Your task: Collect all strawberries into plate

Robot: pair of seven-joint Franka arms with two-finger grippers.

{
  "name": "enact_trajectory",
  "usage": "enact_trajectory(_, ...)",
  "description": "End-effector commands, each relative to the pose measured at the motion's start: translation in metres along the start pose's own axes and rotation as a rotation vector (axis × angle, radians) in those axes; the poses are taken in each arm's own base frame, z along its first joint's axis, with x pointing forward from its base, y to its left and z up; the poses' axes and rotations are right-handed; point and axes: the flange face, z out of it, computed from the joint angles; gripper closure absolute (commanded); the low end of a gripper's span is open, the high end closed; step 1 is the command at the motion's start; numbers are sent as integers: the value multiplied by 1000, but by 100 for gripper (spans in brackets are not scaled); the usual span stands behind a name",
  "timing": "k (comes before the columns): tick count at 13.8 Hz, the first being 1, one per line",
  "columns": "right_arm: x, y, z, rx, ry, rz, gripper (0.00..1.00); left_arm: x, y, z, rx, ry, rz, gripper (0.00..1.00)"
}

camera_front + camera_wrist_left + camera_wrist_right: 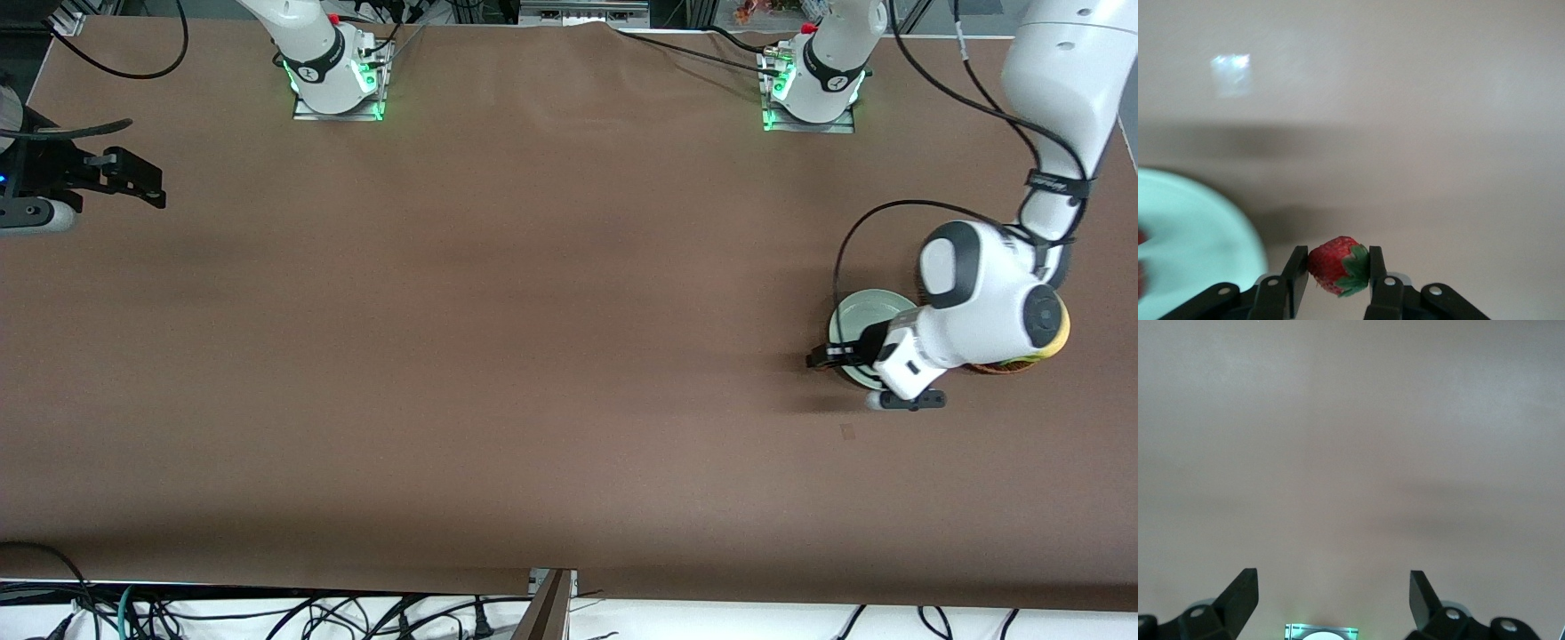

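**Status: berry in grip, drop pending**

Front: left gripper (822, 357) over plate (855, 313) edge; right gripper (133, 182) waits at table end.
L wrist: fingers pinch strawberry (1337, 265); red blurs on plate, prob. berries.
R wrist: jaws spread, empty.

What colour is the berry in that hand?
Red strawberry with a green leafy cap; clearest in the left wrist view.

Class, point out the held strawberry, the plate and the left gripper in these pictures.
strawberry (1337, 265), left wrist view, red flesh.
plate (867, 313), front view, bare inner surface.
left gripper (1335, 273), left wrist view, midway between its fingertips.
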Motion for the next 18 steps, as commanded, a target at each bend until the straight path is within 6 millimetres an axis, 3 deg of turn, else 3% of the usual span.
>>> enact_trajectory(1,0,0,-2,-11,6,12,0,-28,-34,3,3,-128,14,55)
enact_trajectory(3,3,-1,0,-12,3,8,0,-36,-70,8,68,-137,31,55)
enact_trajectory(5,7,-1,-5,-11,15,5,0,-32,-80,7,126,-107,70,54)
enact_trajectory(6,7,-2,-5,-11,15,1,0,-31,-84,8,168,-91,96,46)
enact_trajectory(7,7,-1,-5,-11,15,1,0,-31,-86,11,182,-89,104,12)
enact_trajectory(8,7,0,-5,-9,15,3,0,-31,-85,12,181,-90,105,0)
enact_trajectory(10,7,0,-5,-7,15,3,0,-27,-82,-3,191,-73,105,0)
enact_trajectory(12,7,0,-5,-6,15,2,0,-25,-65,-33,215,-47,123,0)
enact_trajectory(14,7,-1,-5,-6,15,-2,0,-23,-45,-84,251,-9,137,0)
enact_trajectory(16,7,0,-5,-7,15,-1,0,-19,-21,-139,410,30,212,0)
enact_trajectory(18,7,1,-5,-6,15,-2,0,-23,21,-190,538,33,278,0)
